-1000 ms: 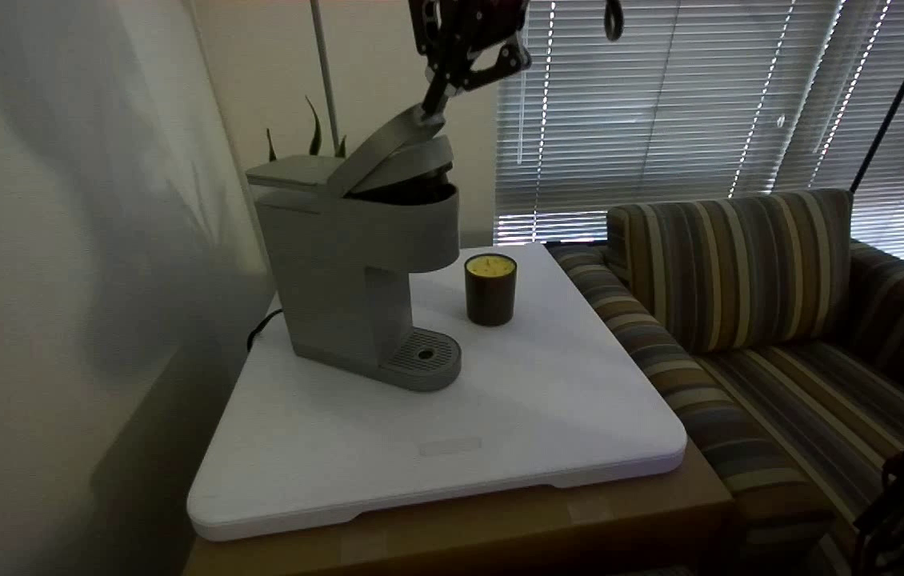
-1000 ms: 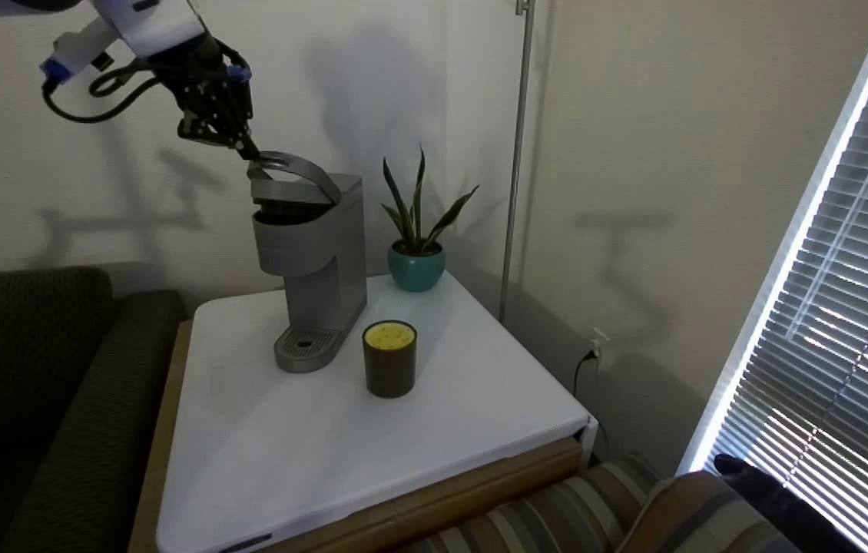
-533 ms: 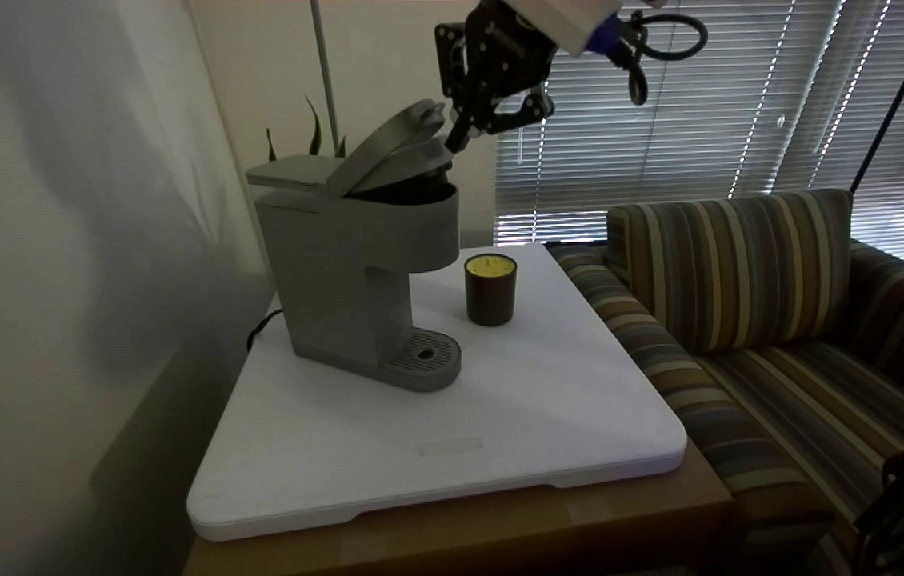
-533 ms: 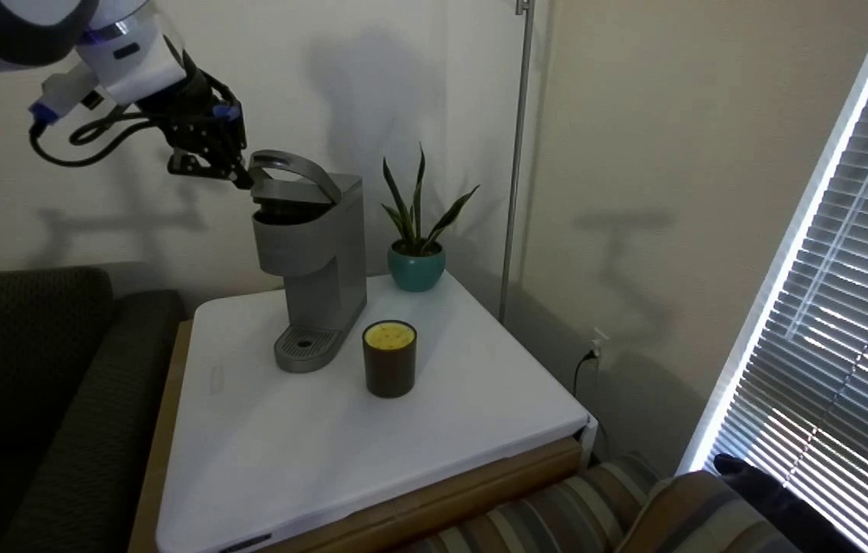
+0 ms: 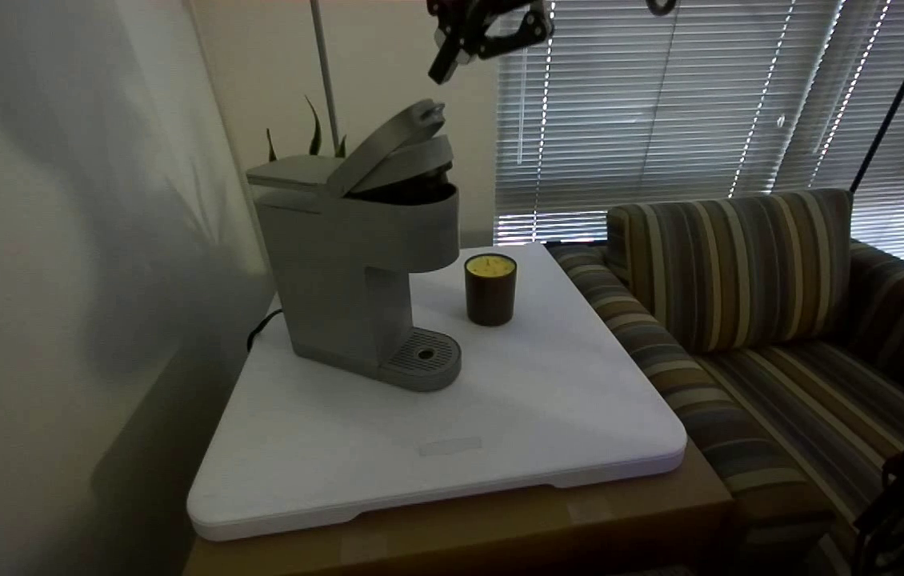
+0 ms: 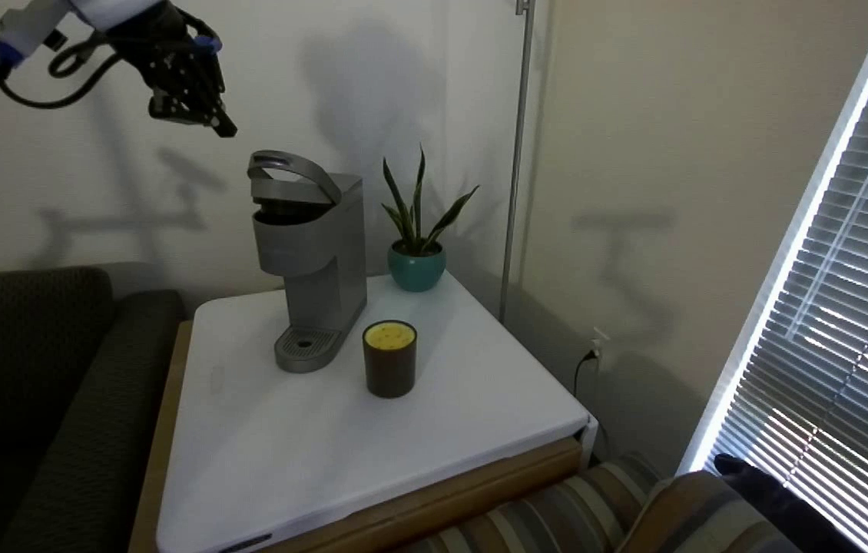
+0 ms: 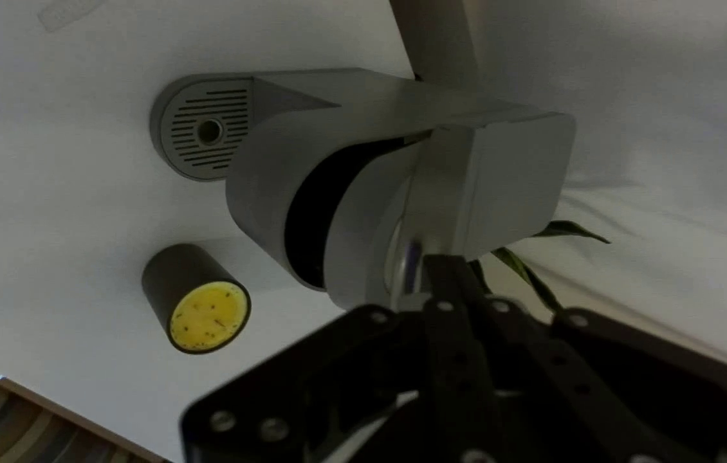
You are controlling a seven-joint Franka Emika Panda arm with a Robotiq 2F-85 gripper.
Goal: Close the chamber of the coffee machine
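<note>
A home's living room, going by the striped armchair [image 5: 748, 312], the blinds [image 5: 620, 144], the plant [image 6: 416, 270], the candle [image 6: 390, 369] and, too dark to be sure of in an exterior view, perhaps a sofa [image 6: 27, 353].

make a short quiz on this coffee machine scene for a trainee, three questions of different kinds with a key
1. True or false: the lid of the coffee machine is raised.

2. What colour is the pot holding the plant?
(a) red
(b) teal
(c) white

3. Is the gripper touching the lid, and how can you tell?

Key
1. True.
2. b.
3. No; both exterior views show a gap between them.
</note>
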